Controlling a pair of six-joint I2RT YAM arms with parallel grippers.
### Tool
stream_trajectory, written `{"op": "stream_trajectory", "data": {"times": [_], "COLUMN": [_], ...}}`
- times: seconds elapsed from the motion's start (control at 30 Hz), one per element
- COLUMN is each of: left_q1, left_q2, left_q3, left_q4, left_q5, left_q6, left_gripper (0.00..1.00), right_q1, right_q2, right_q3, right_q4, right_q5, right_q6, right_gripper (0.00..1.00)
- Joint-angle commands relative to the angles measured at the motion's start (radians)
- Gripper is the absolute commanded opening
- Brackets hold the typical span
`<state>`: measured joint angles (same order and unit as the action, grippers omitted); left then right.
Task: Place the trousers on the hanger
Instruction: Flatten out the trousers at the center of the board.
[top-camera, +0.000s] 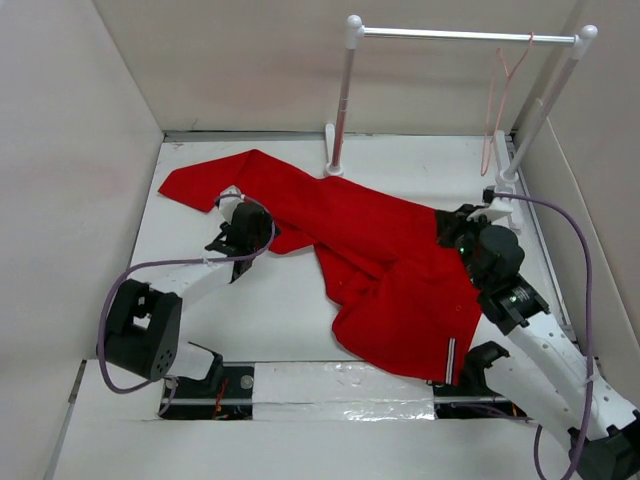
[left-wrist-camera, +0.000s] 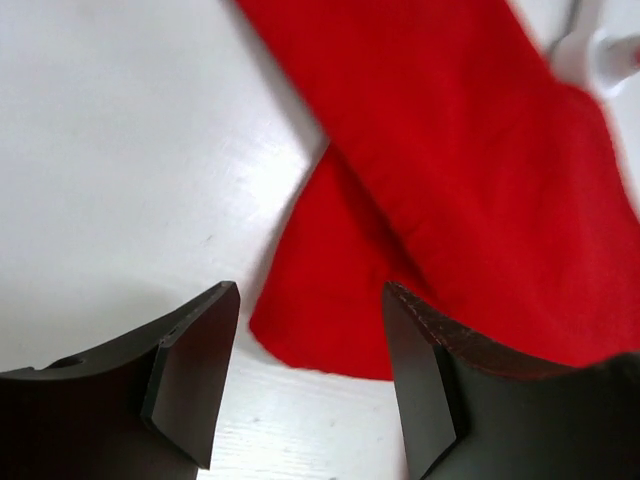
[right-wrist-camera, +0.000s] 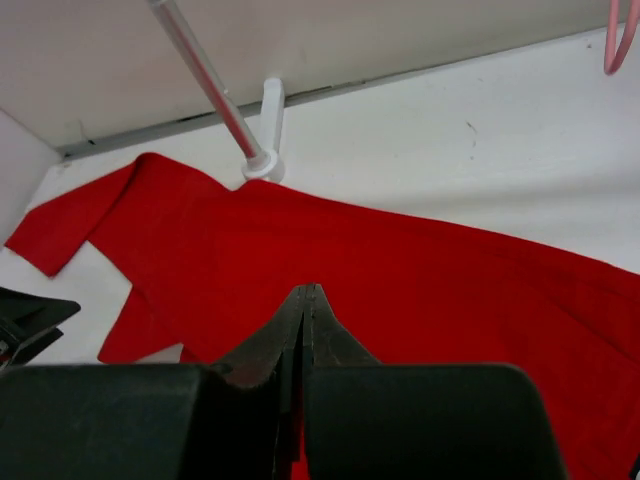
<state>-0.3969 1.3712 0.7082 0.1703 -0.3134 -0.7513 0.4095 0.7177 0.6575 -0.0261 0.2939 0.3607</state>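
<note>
Trousers (top-camera: 380, 260) lie flat (hanger (top-camera: 491, 105) on rack (top-camera: 460, 36)); left gripper (left-wrist-camera: 310, 290) agape.

plain beige walls (top-camera: 250, 60) boxed in a white table (top-camera: 270, 310) on three sides; a rack (top-camera: 460, 36) with white posts and a silver bar stood at one o'clock.

White table (top-camera: 270, 310), and the red trousers (top-camera: 380, 260) are sprawled flat across it. The rack's left foot (top-camera: 334, 168) stands touching their far edge. One leg runs out to that foot's left, its end folded back; the broad part spreads down to its near right. The rack's right foot (top-camera: 506, 178) stands beyond the cloth.
</note>
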Motion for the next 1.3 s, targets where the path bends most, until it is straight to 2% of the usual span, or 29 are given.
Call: {"op": "stream_trajectory", "data": {"times": [0.0,0.07,0.1,0.17,0.2,0.3,0.4,0.43,0.47,0.53,0.57,0.63,0.8,0.93,1.07,1.27], "left_q1": [0.010,0.026,0.026,0.035,0.035,0.035,0.026,0.026,0.026,0.026,0.026,0.026,0.003,0.003,0.003,0.003], "left_q2": [0.031,0.096,0.118,0.178,0.192,0.224,0.239,0.243,0.239,0.227,0.203,0.165,-0.079,-0.254,-0.400,-0.480], "left_q3": [-0.055,-0.049,-0.039,-0.009,-0.003,0.013,0.020,0.017,0.016,0.010,0.008,0.004,-0.045,-0.088,-0.145,-0.185], "left_q4": [0.101,0.098,0.100,0.104,0.127,0.175,0.172,0.170,0.170,0.176,0.181,0.173,0.160,0.106,0.110,0.080], "left_q5": [0.077,0.086,0.103,0.123,0.134,0.200,0.206,0.204,0.208,0.214,0.229,0.232,0.163,0.093,0.083,0.051], "left_q6": [-0.017,-0.014,-0.008,-0.008,0.000,0.012,0.013,0.009,0.006,-0.003,-0.006,-0.016,-0.016,-0.011,-0.017,0.001], "left_gripper": [0.58,0.58,0.58,0.58,0.58,0.56,0.46,0.40,0.29,0.15,0.00,0.00,0.00,0.00,0.00,0.00], "right_q1": [0.045,0.020,-0.018,-0.053,-0.090,-0.156,-0.282,-0.352,-0.391,-0.469,-0.539,-0.602,-0.786,-0.886,-0.911,-0.864], "right_q2": [-0.011,-0.014,-0.011,0.008,0.015,0.055,0.090,0.101,0.114,0.170,0.193,0.259,0.385,0.499,0.572,0.713], "right_q3": [-0.028,-0.033,-0.029,-0.038,-0.045,-0.093,-0.133,-0.145,-0.168,-0.186,-0.202,-0.206,-0.184,-0.203,-0.196,-0.147], "right_q4": [-0.061,-0.060,-0.069,-0.063,-0.055,-0.019,0.008,0.015,0.047,0.067,0.075,0.094,0.127,0.201,0.252,0.290], "right_q5": [0.155,0.169,0.148,0.091,0.077,0.044,0.011,-0.008,-0.018,-0.047,-0.068,-0.128,-0.234,-0.404,-0.525,-0.608], "right_q6": [-0.046,-0.052,-0.052,-0.042,-0.028,0.007,0.075,0.089,0.102,0.151,0.184,0.210,0.250,0.280,0.313,0.317], "right_gripper": [0.00,0.04,0.21,0.45,0.61,0.78,0.87,0.88,0.89,0.90,0.90,0.88,0.86,0.84,0.82,0.79]}}
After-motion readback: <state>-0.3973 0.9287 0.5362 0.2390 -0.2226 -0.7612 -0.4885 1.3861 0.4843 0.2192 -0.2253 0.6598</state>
